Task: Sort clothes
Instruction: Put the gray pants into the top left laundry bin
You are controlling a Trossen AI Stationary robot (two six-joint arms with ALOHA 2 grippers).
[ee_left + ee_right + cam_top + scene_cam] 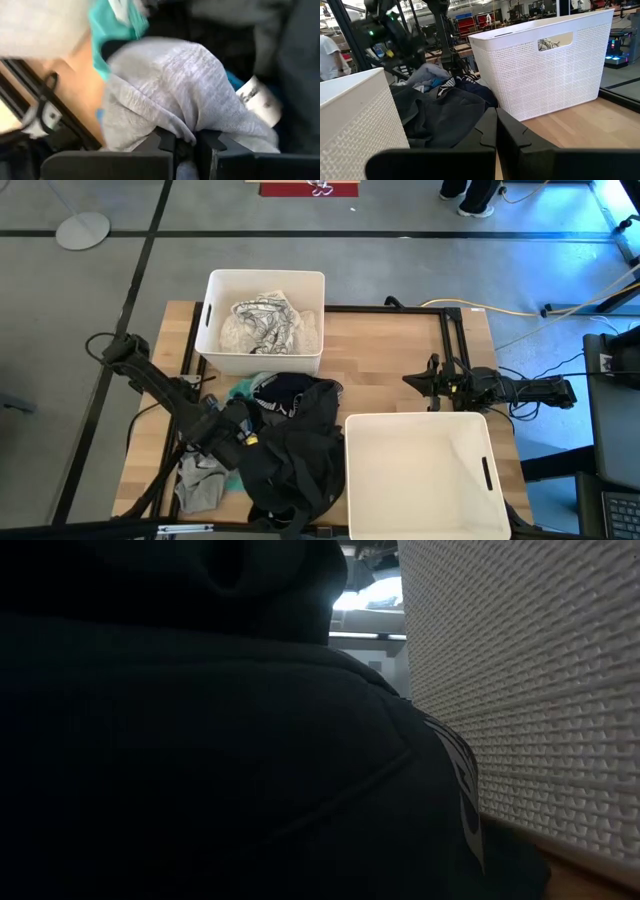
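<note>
Grey garment (165, 95): soft, light, floppy knit, lying at the edge of the clothes pile (285, 450), beside the black hoodie (300, 445). Pinched at a raised fold by the left gripper (186, 145), jaws nearly closed on cloth. Likely to drape and snag neighbours. Right gripper (496, 131) shut, empty, beyond the pile, between the bins.

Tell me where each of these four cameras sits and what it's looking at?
High: overhead, facing down; both arms, pile of clothes.
Low: table height; black garment blocks it.
Left wrist: left gripper shut on grey garment.
Right wrist: right gripper shut, facing far bin.
Shared: high and right wrist both show that bin.
</note>
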